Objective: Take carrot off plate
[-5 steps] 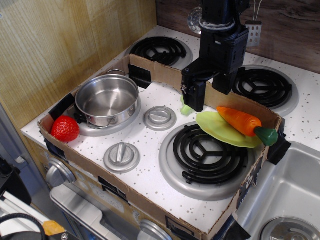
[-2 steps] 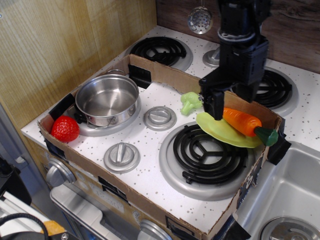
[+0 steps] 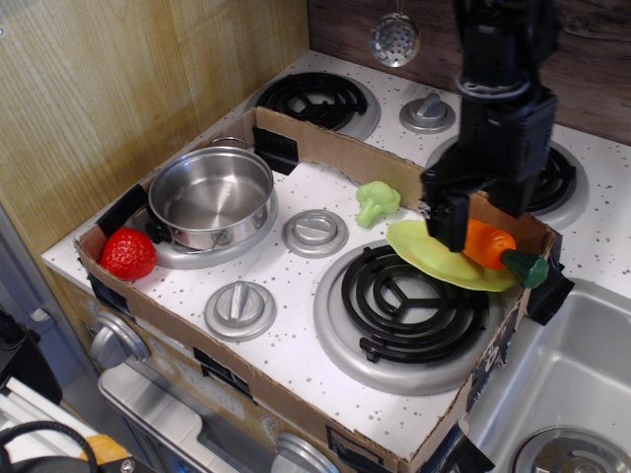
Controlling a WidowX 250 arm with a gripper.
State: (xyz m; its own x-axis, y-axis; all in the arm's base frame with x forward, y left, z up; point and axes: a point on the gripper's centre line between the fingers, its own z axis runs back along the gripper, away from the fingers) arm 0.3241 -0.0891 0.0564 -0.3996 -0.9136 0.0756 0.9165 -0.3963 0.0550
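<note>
The orange carrot (image 3: 490, 244) with its dark green top (image 3: 525, 267) lies on the lime plate (image 3: 430, 253), which rests on the far rim of the front right burner (image 3: 406, 299). My black gripper (image 3: 480, 219) hangs right over the carrot's thin end. Its jaws are open and stand on either side of that end, with the near finger (image 3: 450, 218) down at the plate's back edge. The thin end of the carrot is partly hidden behind the finger. I cannot tell if the fingers touch the carrot.
A light green broccoli (image 3: 376, 201) lies left of the plate. A steel pot (image 3: 211, 197) and a red strawberry (image 3: 128, 253) are at the left. A low cardboard wall (image 3: 325, 146) rings the stove top. A sink (image 3: 572, 374) is at the right.
My gripper has moved right, from beside the broccoli to over the carrot's thin end, uncovering the broccoli. The carrot and plate have not moved.
</note>
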